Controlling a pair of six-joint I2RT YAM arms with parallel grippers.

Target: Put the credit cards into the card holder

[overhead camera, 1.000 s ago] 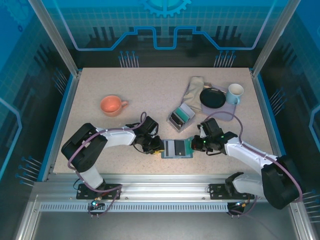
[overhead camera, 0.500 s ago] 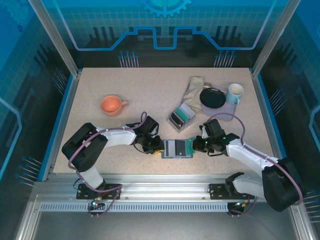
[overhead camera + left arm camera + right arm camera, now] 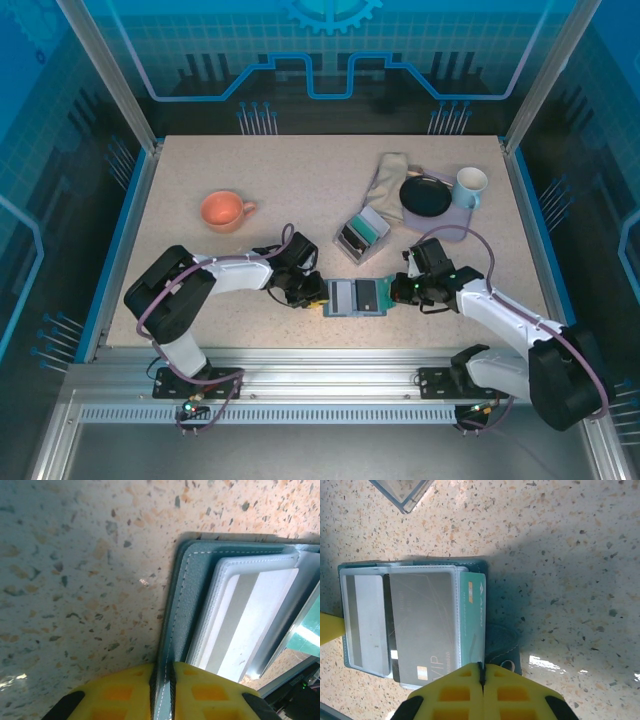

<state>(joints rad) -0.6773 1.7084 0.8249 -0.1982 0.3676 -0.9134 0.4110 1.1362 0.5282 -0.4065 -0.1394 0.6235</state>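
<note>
The right gripper [image 3: 481, 672] has its yellow fingers pressed tight together. They look to be pinching the end of a green card [image 3: 472, 615], but the card is so thin that I can't be fully sure. Most of that card is tucked into the wallet [image 3: 505, 647], and its near end pokes out by the fingers.

Across from it, the left gripper [image 3: 162, 672] has its fingers squeezed on the left edge of the wallet. I think it is holding the wallet flat and open on the table [image 3: 290, 180], near the front edge between the two arms.

The wallet has other cards in it too. A dark card [image 3: 422, 625] sits in the clear pocket next to the green one and sticks out a little at one end. A pale grey card [image 3: 367, 615] sits in the next pocket.

So the job looks partly done. The green card needs one more push to go all the way in. A bit farther back is the small tray [image 3: 404, 497], close to the wallet but not touching it. From above I can see cards in it, green and dark, though I can't count them. Those are left to do.
</note>
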